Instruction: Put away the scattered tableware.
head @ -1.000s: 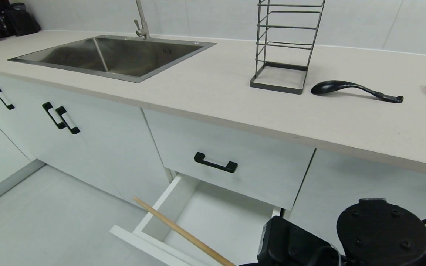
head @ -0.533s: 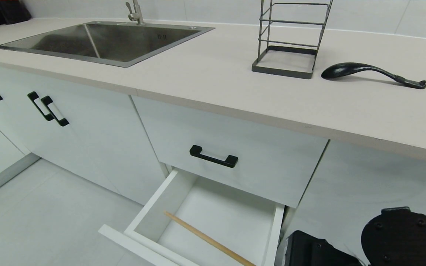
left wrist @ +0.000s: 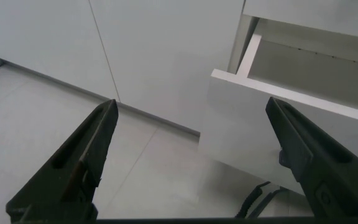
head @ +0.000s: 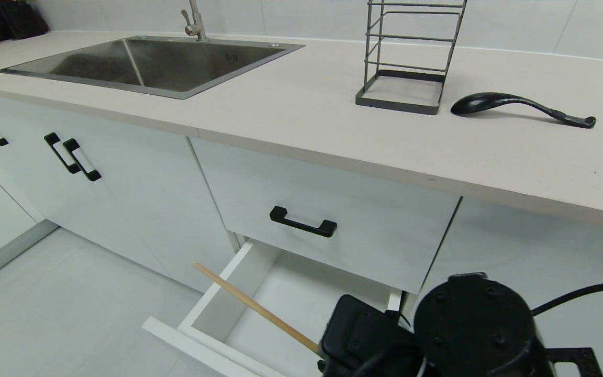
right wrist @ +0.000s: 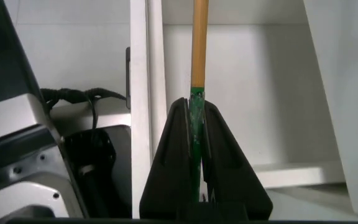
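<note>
Right claw [right wrist: 196, 102] clamped on the green end of a wooden chopstick [head: 254, 306]; the stick slants upward over the open lower drawer [head: 176, 335], free tip above the drawer's left wall; left claw [left wrist: 191, 106] spread wide with nothing in it, well above the floor, back from the drawer; black ladle [head: 516, 104] lies on the bench [head: 306, 120] beside a wire rack [head: 401, 104]; sink [head: 149, 63] further left.
</note>
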### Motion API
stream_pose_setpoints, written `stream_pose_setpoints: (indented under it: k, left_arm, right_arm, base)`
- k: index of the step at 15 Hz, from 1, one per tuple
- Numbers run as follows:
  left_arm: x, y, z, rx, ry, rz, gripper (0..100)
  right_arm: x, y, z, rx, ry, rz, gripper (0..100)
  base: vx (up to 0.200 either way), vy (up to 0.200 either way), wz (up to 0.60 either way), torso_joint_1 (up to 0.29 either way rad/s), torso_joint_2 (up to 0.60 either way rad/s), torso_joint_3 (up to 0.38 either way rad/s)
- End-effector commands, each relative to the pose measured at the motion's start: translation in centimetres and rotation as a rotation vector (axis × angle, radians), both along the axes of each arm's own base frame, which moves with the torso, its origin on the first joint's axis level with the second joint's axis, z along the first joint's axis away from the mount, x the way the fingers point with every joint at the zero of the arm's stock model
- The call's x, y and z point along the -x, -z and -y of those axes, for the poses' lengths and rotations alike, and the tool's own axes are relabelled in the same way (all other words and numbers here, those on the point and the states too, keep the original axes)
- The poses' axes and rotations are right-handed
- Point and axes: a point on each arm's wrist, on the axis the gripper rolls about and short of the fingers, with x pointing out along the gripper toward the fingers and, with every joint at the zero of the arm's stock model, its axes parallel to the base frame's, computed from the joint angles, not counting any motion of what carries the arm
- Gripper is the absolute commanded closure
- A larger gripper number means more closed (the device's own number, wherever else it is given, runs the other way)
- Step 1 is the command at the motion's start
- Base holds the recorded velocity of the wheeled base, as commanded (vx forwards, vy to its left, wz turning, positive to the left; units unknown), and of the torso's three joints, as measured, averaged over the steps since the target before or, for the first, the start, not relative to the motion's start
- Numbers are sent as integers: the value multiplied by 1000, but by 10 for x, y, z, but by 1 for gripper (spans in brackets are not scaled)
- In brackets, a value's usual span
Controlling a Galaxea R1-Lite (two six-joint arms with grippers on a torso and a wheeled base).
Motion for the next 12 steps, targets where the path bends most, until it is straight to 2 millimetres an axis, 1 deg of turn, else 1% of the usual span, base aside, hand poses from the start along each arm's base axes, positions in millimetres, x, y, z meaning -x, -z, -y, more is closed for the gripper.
stream_pose_setpoints:
  k: [1, 3, 4, 6, 8, 12]
  left_arm:
    - [0, 0, 0, 0, -2, 0, 0]
    - [0, 0, 0, 0, 0, 0, 0]
    - [0, 0, 0, 0, 0, 0, 0]
    - [0, 0, 0, 0, 0, 0, 0]
    - [0, 0, 0, 0, 0, 0, 0]
    - [0, 0, 0, 0, 0, 0, 0]
  right_arm:
    - [-10, 15, -23, 39, 4, -15, 100]
    - [-12, 18, -27, 45, 6, -17, 100]
    - [-19, 21, -32, 52, 18, -21, 100]
    - [-25, 22, -39, 67, 35, -21, 100]
    - [-36, 25, -42, 71, 63, -23, 100]
    - [-51, 33, -41, 90, 114, -23, 100]
  base:
    - [0, 0, 0, 0, 0, 0]
    - [0, 0, 0, 0, 0, 0]
    - [0, 0, 0, 0, 0, 0]
    - [0, 0, 0, 0, 0, 0]
    - [0, 0, 0, 0, 0, 0]
    - [0, 0, 0, 0, 0, 0]
